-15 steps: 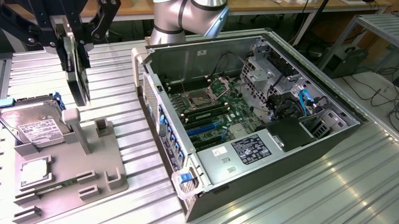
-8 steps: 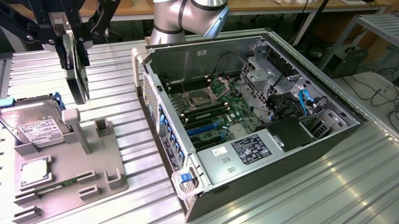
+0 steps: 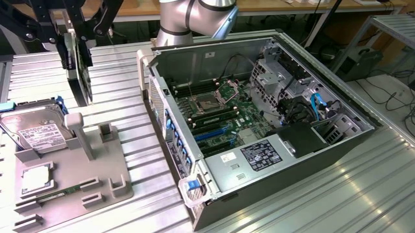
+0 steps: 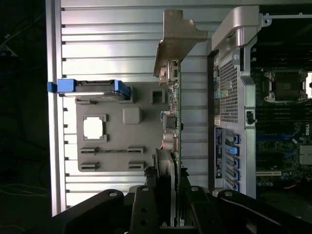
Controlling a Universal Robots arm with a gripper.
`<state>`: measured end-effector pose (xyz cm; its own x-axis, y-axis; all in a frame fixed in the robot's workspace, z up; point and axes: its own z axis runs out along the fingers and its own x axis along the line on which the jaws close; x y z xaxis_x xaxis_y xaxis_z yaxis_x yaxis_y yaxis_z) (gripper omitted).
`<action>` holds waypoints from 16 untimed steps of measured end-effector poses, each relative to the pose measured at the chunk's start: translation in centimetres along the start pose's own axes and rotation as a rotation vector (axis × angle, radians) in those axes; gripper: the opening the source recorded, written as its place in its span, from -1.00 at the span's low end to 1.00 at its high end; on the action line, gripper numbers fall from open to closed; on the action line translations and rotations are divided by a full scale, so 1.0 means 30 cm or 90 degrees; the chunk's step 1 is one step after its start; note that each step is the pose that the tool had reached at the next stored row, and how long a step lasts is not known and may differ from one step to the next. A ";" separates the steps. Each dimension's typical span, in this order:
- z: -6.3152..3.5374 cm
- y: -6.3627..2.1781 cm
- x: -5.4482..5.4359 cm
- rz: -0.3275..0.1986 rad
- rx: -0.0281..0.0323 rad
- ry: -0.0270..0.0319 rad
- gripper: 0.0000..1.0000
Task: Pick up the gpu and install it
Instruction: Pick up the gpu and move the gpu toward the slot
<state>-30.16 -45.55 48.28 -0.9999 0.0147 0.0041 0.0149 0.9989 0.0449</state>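
Note:
The gpu [image 3: 80, 77] hangs on edge in the air at the exterior view's upper left, a thin dark card held above the ribbed metal table. My gripper [image 3: 70, 35] is shut on its upper part. In the wrist view the gpu [image 4: 172, 122] appears edge-on, its silver end bracket [image 4: 178, 41] at the end away from my gripper [image 4: 168, 192], whose black fingers [image 4: 146, 202] clamp the fan end. The card hovers between the grey parts holder [image 4: 122, 158] and the open computer case [image 4: 231, 97]. Inside the case lies the motherboard [image 3: 220, 114] with blue slots [image 3: 211, 137].
The grey parts holder [image 3: 110, 179] at the exterior view's lower left carries a silver hard drive [image 3: 36, 128], a processor chip [image 3: 36, 177] and a green memory stick [image 3: 55, 195]. The open case [image 3: 259, 160] takes up the middle, with cables and drive cages at its far side.

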 end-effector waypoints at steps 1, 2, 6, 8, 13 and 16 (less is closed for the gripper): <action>-0.001 0.000 0.000 0.000 0.0000 0.0000 -0.46; -0.002 0.000 0.000 0.000 0.0000 0.0000 -0.46; -0.007 0.000 0.000 0.000 0.0000 0.0000 -0.46; -0.011 0.000 0.000 0.000 0.0000 0.0000 -0.46; -0.024 0.001 0.000 0.000 0.0001 0.0000 -0.46; -0.028 0.001 0.000 0.000 0.0001 0.0000 -0.46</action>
<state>-30.16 -45.54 49.13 -0.9999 0.0147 0.0041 0.0149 0.9989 0.0448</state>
